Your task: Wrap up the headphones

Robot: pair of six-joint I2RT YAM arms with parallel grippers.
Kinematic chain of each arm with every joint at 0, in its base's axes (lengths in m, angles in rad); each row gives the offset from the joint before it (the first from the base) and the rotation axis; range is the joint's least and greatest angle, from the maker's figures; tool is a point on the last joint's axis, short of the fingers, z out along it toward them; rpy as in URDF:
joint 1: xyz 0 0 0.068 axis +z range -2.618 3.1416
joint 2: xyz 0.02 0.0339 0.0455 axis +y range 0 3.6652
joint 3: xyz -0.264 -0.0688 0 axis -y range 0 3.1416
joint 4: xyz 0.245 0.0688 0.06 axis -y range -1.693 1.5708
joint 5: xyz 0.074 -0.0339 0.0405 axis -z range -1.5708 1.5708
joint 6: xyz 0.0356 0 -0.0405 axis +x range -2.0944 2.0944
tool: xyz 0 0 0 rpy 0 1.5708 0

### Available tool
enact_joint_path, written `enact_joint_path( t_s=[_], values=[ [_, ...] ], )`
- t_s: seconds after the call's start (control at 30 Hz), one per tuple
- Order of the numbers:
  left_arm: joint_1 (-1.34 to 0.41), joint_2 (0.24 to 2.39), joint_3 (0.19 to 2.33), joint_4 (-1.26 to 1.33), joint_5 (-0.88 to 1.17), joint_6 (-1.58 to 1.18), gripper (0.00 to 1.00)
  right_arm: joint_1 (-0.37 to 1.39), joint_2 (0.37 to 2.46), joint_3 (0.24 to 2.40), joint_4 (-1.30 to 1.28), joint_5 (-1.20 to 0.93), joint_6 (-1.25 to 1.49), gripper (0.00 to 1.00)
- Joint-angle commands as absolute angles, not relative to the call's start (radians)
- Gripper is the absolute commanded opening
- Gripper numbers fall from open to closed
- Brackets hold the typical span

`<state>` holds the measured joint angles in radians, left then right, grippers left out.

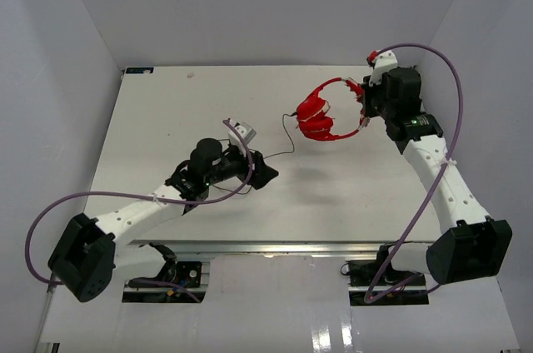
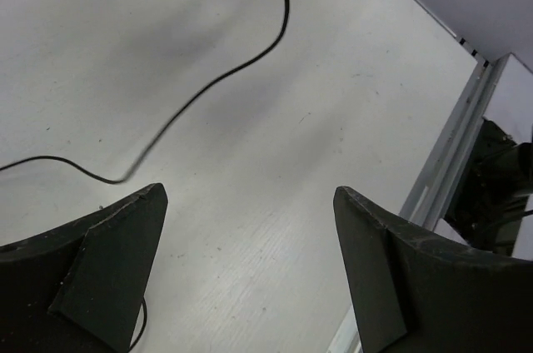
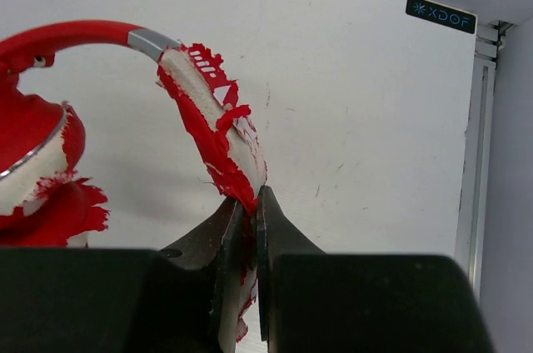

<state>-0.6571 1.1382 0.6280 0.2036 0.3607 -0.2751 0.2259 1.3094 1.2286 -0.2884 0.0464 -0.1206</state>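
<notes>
Right wrist view: the right gripper (image 3: 252, 200) pinches a flaking padded part of the red headphones (image 3: 212, 132) above the table (image 1: 166, 111), likely light and stiff; the wide-open left gripper (image 2: 248, 195) should take their limp cable (image 2: 218, 78).

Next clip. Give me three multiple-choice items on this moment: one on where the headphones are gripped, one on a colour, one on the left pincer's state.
1. The right pincer grips the headphones by:
A) an earcup
B) the headband
C) the plug

2. The headphones' cable is:
A) black
B) purple
C) white

3. The left pincer is:
A) shut on the cable
B) open, gripping nothing
C) shut on an earcup

Key:
1 B, the right wrist view shows it closed on the worn headband padding.
2 A, the left wrist view shows a thin black line.
3 B, its jaws stand wide apart.
</notes>
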Motion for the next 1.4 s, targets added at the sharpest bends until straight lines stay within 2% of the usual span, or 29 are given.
enact_joint_path(
  t_s=[0.0,0.13,0.3,0.4,0.57,0.67,0.77,0.97,1.07,1.17,1.3,1.37],
  values=[
    [-0.736,1.299,0.697,0.407,0.214,-0.154,0.91,0.196,1.221,1.237,-0.301,-0.106,-0.087,0.08],
    [-0.786,1.431,0.768,0.476,0.123,-0.07,0.91,0.163,1.188,1.281,-0.348,-0.159,-0.054,0.08],
    [-0.813,1.555,0.81,0.505,0.165,0.043,0.91,0.118,1.183,1.33,-0.381,-0.235,-0.018,0.08],
    [-0.818,1.593,0.787,0.516,0.088,0.071,0.89,0.08,1.19,1.359,-0.396,-0.3,0.008,0.08],
    [-0.818,1.561,0.661,0.696,-0.051,0.107,0.87,0.013,1.228,1.432,-0.438,-0.523,0.08,0.08],
    [-0.819,1.472,0.579,0.837,-0.045,0.133,0.9,-0.022,1.233,1.461,-0.45,-0.563,0.067,0.08],
    [-0.816,1.439,0.549,0.844,-0.059,0.171,0.93,-0.032,1.231,1.461,-0.452,-0.612,0.048,0.08],
    [-0.816,1.485,0.607,0.802,-0.003,0.206,0.88,-0.037,1.218,1.468,-0.453,-0.663,0.04,0.08],
    [-0.815,1.513,0.63,0.802,0.072,0.194,0.75,-0.04,1.214,1.479,-0.462,-0.669,0.04,0.08],
    [-0.813,1.556,0.649,0.815,0.2,0.168,0.67,-0.046,1.215,1.503,-0.471,-0.676,0.049,0.08],
    [-0.813,1.603,0.619,0.909,0.334,0.135,0.7,-0.053,1.227,1.537,-0.479,-0.685,0.066,0.08],
    [-0.813,1.633,0.625,0.912,0.337,0.121,0.66,-0.057,1.234,1.549,-0.48,-0.703,0.081,0.08]
  ],
)
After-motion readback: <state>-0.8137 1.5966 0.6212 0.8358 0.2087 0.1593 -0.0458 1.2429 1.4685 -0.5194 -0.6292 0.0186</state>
